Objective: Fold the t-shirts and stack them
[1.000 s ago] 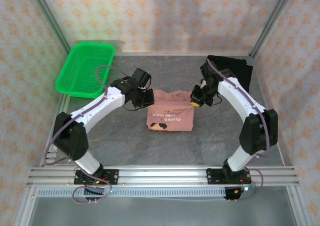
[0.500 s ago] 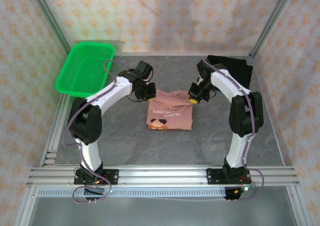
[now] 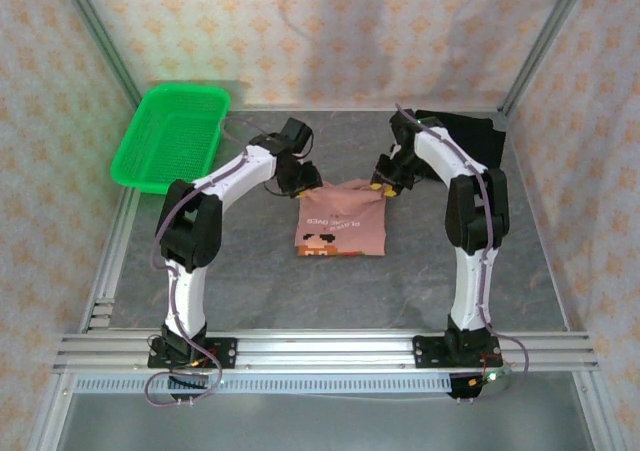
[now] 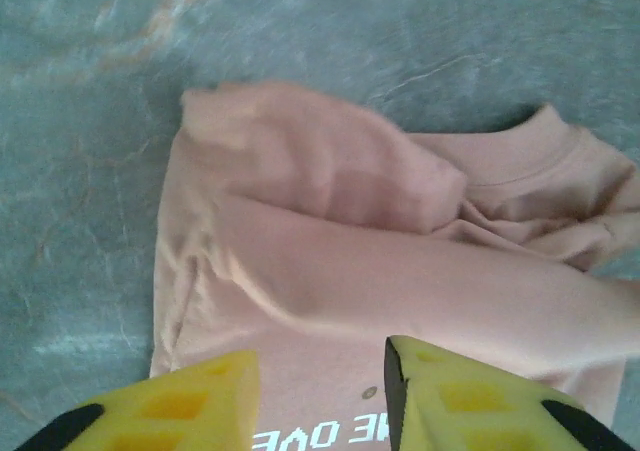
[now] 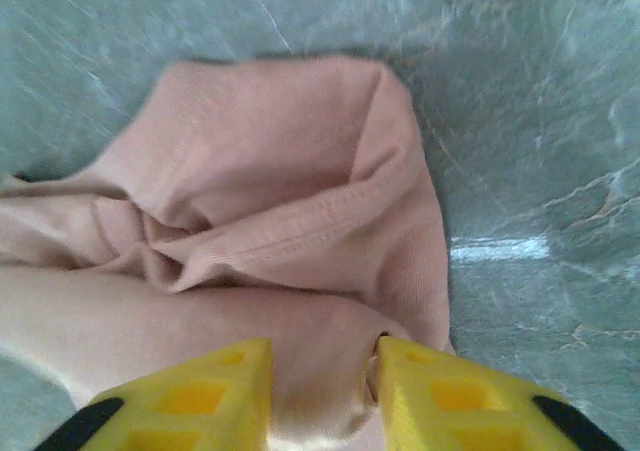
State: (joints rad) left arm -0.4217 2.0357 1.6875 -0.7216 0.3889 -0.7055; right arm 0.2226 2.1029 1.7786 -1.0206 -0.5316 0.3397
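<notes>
Pink shirt [image 3: 340,226] lies mid-table, folded, print up, far edge rumpled; black shirt [image 3: 470,136] lies flat in the far right corner.

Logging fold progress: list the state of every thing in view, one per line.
Dusty salmon-pink cloth t-shirt: lying on the table, partly folded, print up, far edge bunched.
Plain black cloth t-shirt: lying at the far right corner; folds cannot be told.
Green plastic mesh basket: upright, empty.
Left gripper: open, over the pink shirt's far left corner.
Right gripper: fingers apart, cloth fold between them; grip unclear.
</notes>
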